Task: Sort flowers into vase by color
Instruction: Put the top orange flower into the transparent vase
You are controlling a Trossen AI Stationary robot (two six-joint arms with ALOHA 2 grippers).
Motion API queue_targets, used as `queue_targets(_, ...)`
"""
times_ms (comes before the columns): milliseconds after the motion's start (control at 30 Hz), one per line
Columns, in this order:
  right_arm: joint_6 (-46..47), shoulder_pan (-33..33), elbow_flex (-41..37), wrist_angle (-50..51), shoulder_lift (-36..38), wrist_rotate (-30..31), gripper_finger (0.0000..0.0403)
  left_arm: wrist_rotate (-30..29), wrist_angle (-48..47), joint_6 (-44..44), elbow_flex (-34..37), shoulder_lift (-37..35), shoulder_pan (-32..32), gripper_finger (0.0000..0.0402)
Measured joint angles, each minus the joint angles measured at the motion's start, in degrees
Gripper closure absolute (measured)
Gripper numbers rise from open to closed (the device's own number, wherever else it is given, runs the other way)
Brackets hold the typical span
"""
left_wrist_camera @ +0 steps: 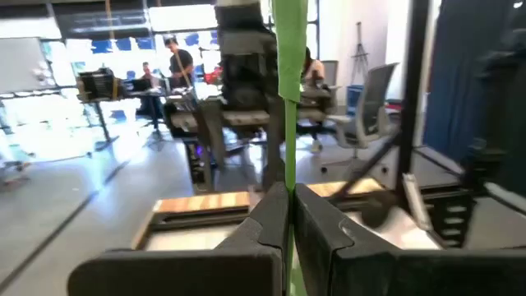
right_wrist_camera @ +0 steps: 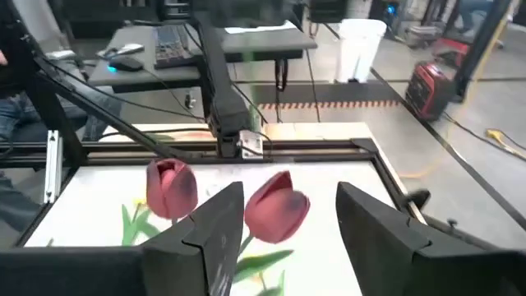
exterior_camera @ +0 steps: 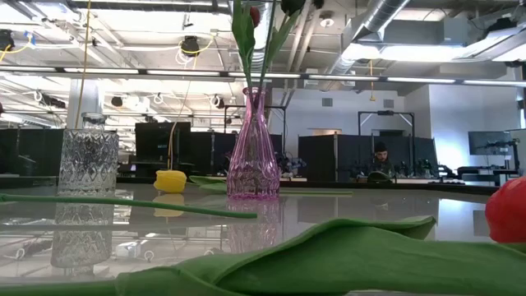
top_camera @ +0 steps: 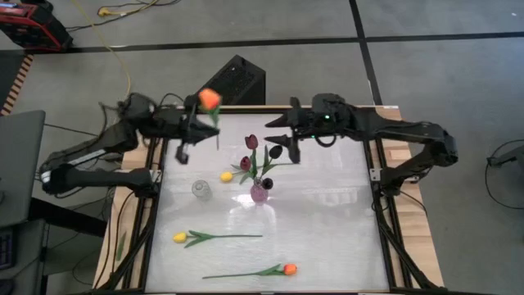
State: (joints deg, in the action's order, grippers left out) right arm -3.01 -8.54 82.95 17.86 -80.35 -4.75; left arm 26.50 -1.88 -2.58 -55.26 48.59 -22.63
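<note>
**Left claw held an orange tulip above the table**

The left gripper (top_camera: 190, 123) was closed tight on the green stem of an orange tulip (top_camera: 210, 99), lifted over the table's far left corner. The right gripper (top_camera: 285, 141) stood with fingers apart, holding nothing, just above the maroon tulips (top_camera: 251, 142) in the pink vase (top_camera: 259, 193). Near me lay an orange flower (top_camera: 288, 269), then a yellow one (top_camera: 180, 238), then the clear vase (top_camera: 201, 189).

Two tulips (top_camera: 233, 238) flat on the table (top_camera: 327, 221), vase (top_camera: 259, 193) behind them, mid-table.
</note>
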Motion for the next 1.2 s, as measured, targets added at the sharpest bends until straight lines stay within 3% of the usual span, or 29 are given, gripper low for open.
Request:
queue_targets(300,-1.3,7.4,-6.0,-0.1,8.6,9.6,0.0193,-5.3,-1.1,7.1,18.1,-18.9,7.8,0.0401)
queue_targets(567,0.2,11.1,-13.7,-3.8,11.6,17.3,0.0201,-12.1,3.3,14.7,35.6,-33.5,13.9,0.0401)
queue_targets(867,1.5,11.0,-14.2,-3.8,11.7,17.6,0.0205,-16.9,-2.7,10.5,38.6,-42.5,14.3,0.0401)
queue_targets(1200,1.7,11.1,-14.2,-3.8,11.7,17.6,0.0205,-22.5,-7.8,11.2,38.6,-43.8,14.3,0.0401)
